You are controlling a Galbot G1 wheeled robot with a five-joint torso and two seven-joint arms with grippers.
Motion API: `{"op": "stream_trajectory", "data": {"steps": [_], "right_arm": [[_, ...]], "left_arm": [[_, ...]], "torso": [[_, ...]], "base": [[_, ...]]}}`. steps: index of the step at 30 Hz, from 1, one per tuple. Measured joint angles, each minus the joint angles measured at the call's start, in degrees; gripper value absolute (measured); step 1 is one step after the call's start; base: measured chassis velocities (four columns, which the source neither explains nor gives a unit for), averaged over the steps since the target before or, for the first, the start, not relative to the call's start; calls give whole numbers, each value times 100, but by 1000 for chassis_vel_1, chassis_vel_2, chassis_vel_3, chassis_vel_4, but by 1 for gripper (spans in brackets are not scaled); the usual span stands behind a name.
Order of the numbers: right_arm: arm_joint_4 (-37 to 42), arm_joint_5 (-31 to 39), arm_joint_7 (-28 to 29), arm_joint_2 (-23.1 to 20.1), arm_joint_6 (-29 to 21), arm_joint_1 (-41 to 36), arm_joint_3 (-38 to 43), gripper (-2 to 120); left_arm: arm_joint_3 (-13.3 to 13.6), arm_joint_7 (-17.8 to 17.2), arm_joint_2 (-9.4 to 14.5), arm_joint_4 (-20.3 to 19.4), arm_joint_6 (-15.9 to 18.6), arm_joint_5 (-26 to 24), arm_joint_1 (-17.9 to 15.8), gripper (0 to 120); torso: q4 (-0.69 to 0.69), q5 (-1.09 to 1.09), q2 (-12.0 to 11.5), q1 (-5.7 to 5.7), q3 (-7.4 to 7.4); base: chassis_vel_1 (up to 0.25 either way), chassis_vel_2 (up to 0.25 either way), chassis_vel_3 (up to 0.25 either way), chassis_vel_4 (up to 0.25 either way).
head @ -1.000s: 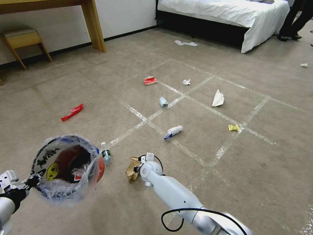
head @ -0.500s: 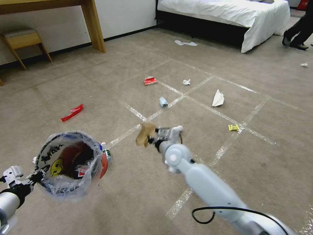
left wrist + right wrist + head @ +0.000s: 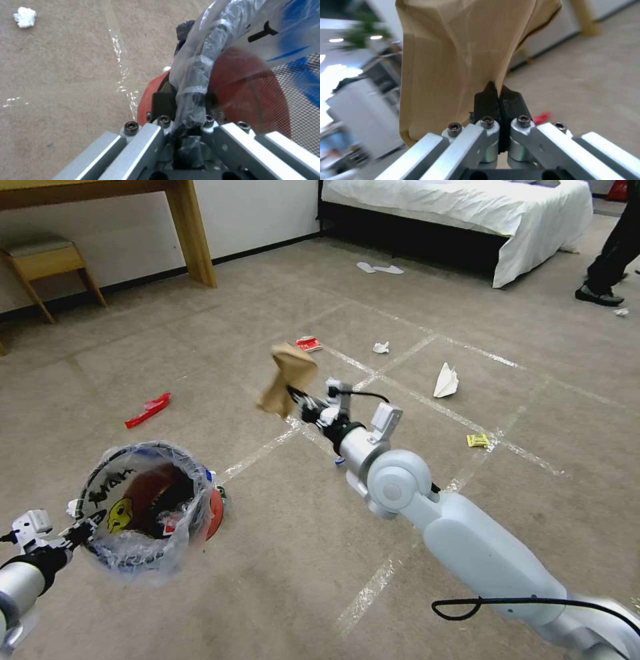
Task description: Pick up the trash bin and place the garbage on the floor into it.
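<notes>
Red bin body under a clear printed liner: the trash bin point(image 3: 143, 507) hangs at about 8 o'clock in the head view, off the floor point(image 3: 280, 580), mouth tilted toward the camera. The left gripper point(image 3: 79, 532) is clamped on its near rim; in the left wrist view its dark fingers point(image 3: 162, 102) pinch the bagged rim point(image 3: 196, 82) from both sides with no gap. Bin contents are hard to make out through the crinkled plastic. A bottle point(image 3: 219, 493) behind the bin is mostly hidden, only a green-labelled sliver showing at the bin's 3 o'clock edge.

Right arm reaches from 4 o'clock toward centre. The right gripper point(image 3: 299, 399) is closed tight on a crumpled brown paper bag point(image 3: 287, 378), held in the air above the carpet and well apart from the bin, up and toward 1 o'clock of it. In the right wrist view the fingertips point(image 3: 488, 98) meet on the bag's lower edge point(image 3: 453, 62); the bag blocks most of what lies behind.

Farther out on the taped carpet: red wrapper point(image 3: 148, 409) at 9 o'clock, yellow packet point(image 3: 477, 441) at 3 o'clock, folded white paper point(image 3: 446, 381), small white wad point(image 3: 381, 347), and a red-and-white packet point(image 3: 309, 343) partly hidden by the bag. A white tissue wad point(image 3: 25, 16) lies on the carpet in the left wrist view.
</notes>
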Motion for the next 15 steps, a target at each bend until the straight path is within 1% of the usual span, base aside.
{"op": "stream_trajectory", "data": {"steps": [2, 3, 5, 6, 7, 8, 11, 12, 15], "right_arm": [[74, 71, -162, 188, 80, 514, -528, 0], [74, 71, -162, 188, 80, 514, -528, 0], [80, 75, -225, 337, 104, 894, -1010, 0], [80, 75, -225, 337, 104, 894, -1010, 0], [71, 54, -242, 416, 110, 1060, -1257, 0], [71, 54, -242, 416, 110, 1060, -1257, 0], [-10, -84, -244, 538, 76, 1370, -1859, 0], [-10, -84, -244, 538, 76, 1370, -1859, 0], [-142, -308, -223, 604, 64, 1525, -2280, 0]], "left_arm": [[3, -65, 85, 12, 26, -117, -17, 0], [3, -65, 85, 12, 26, -117, -17, 0], [3, -108, 146, 24, 34, -192, -34, 0], [3, -108, 146, 24, 34, -192, -34, 0], [3, -125, 167, 32, 38, -221, -44, 0], [3, -125, 167, 32, 38, -221, -44, 0], [4, -153, 201, 37, 46, -266, -60, 0], [4, -153, 201, 37, 46, -266, -60, 0], [7, -167, 208, 35, 49, -280, -64, 0]], "torso": [[1, -2, 0, 0, 0], [1, -2, 0, 0, 0], [1, -1, 0, 0, 0], [1, -1, 0, 0, 0], [1, -2, 0, 0, 0], [1, -2, 0, 0, 0], [1, -2, 0, 0, 0], [1, -2, 0, 0, 0], [1, -2, 0, 0, 0]], "base": [[0, 0, 0, 0], [0, 0, 0, 0], [0, 0, 0, 0], [0, 0, 0, 0], [0, 0, 0, 0], [0, 0, 0, 0], [0, 0, 0, 0], [0, 0, 0, 0], [0, 0, 0, 0]]}}
